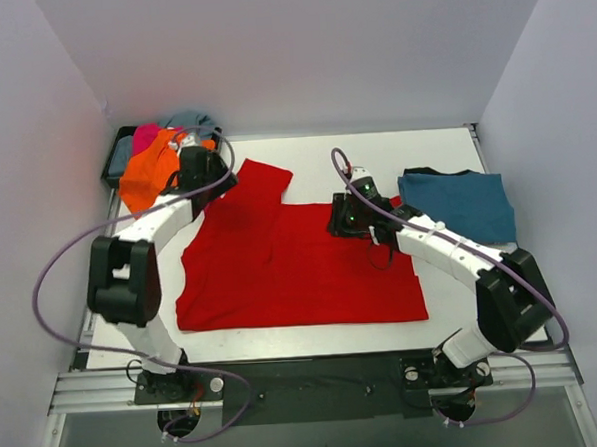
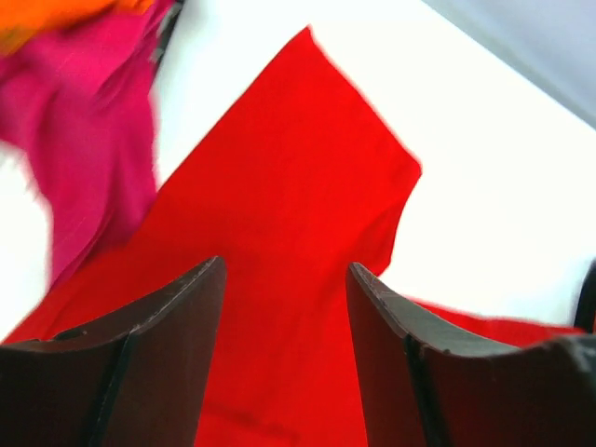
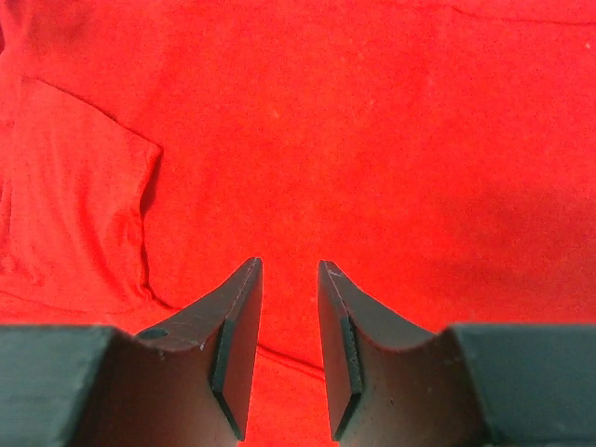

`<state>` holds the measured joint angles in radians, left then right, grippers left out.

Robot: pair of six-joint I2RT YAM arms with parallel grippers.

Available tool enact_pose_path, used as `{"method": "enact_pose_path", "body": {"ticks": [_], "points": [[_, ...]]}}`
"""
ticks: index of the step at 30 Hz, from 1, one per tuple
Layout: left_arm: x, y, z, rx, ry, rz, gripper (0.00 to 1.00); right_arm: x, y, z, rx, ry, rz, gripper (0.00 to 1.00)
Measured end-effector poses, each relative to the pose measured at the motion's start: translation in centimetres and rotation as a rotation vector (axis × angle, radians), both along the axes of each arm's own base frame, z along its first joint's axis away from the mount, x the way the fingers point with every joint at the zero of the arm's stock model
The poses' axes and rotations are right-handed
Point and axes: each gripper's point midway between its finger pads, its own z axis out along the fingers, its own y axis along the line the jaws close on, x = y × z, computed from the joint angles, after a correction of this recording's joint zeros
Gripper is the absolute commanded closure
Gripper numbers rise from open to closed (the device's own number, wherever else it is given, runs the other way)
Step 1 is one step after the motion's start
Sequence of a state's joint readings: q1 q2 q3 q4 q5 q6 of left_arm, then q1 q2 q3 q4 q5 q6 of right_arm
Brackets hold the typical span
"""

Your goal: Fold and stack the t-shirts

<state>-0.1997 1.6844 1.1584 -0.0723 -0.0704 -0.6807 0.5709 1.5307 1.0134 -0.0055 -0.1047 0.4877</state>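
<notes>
**Figure.** The red t-shirt [image 1: 301, 268] is lying spread flat across the middle of the bench [image 1: 395, 153]. Its long straight edge is running parallel to the near edge, and one sleeve [image 2: 307, 186] is reaching toward the far-left corner.

The left hand [image 2: 286, 279] is hanging over the left margin of that sleeve. Its fingers [image 2: 177, 326] are spread wide, with only red cloth showing in the gap below them. Whether the tips are touching the cloth cannot be told.

The right hand [image 3: 289, 279] is pointing down at the far edge of the same shirt, toward the bench's right half. Its fingers are standing slightly parted, with nothing between them, and red cloth is filling the whole wrist view.

A teal blue t-shirt [image 1: 458, 205] is resting folded near the right edge, just beside the right arm and apart from the red one.

At the far-left corner a black bin [image 1: 113, 163] is holding a loose heap:
- an orange t-shirt [image 1: 148, 176], spilling over the rim toward the left hand;
- a magenta t-shirt [image 1: 146, 138] lying behind the orange one;
- a grey-blue t-shirt [image 1: 191, 119] lying beside the magenta one.
</notes>
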Motion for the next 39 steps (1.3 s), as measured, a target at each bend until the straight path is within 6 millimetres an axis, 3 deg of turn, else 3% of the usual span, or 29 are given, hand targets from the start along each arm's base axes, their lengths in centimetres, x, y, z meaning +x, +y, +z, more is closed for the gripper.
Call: {"method": "enact_pose_path", "body": {"ticks": [3, 6, 13, 17, 21, 25, 30, 34, 37, 39], "points": [[4.8, -1.7, -0.5, 0.019, -0.018, -0.027, 0.32, -1.1, -1.2, 0.3, 0.001, -0.018, -0.020, 0.73], [8.3, -2.2, -1.4, 0.046, -0.027, -0.035, 0.31, -1.4, -1.9, 0.8, 0.012, -0.034, -0.033, 0.73], [16.2, -1.9, -5.2, 0.095, -0.021, -0.040, 0.32, -1.0, -3.5, 1.5, 0.032, -0.062, -0.078, 0.73], [19.8, -1.5, -7.9, 0.123, 0.017, -0.044, 0.38, -0.6, -4.5, 1.4, 0.035, -0.055, -0.103, 0.73], [20.1, -1.4, -9.8, 0.109, 0.071, -0.061, 0.44, 0.1, -6.1, 1.3, 0.054, -0.036, -0.150, 0.73], [19.7, -1.9, -9.9, 0.065, 0.094, -0.083, 0.46, 0.8, -8.8, 0.8, 0.053, 0.005, -0.231, 0.73], [19.3, -3.3, -9.8, -0.010, 0.104, -0.125, 0.52, 1.4, -10.2, 0.5, 0.055, 0.034, -0.276, 0.73], [19.0, -4.4, -10.1, -0.053, 0.116, -0.154, 0.70, 1.7, -10.5, 0.3, 0.051, 0.062, -0.288, 0.73], [18.9, -4.8, -10.5, -0.065, 0.122, -0.165, 0.98, 2.5, -10.9, 0.2, 0.055, 0.084, -0.310, 0.73], [18.8, -4.9, -10.7, -0.066, 0.125, -0.170, 1.00, 3.0, -11.5, 0.0, 0.053, 0.097, -0.331, 0.71]]}}
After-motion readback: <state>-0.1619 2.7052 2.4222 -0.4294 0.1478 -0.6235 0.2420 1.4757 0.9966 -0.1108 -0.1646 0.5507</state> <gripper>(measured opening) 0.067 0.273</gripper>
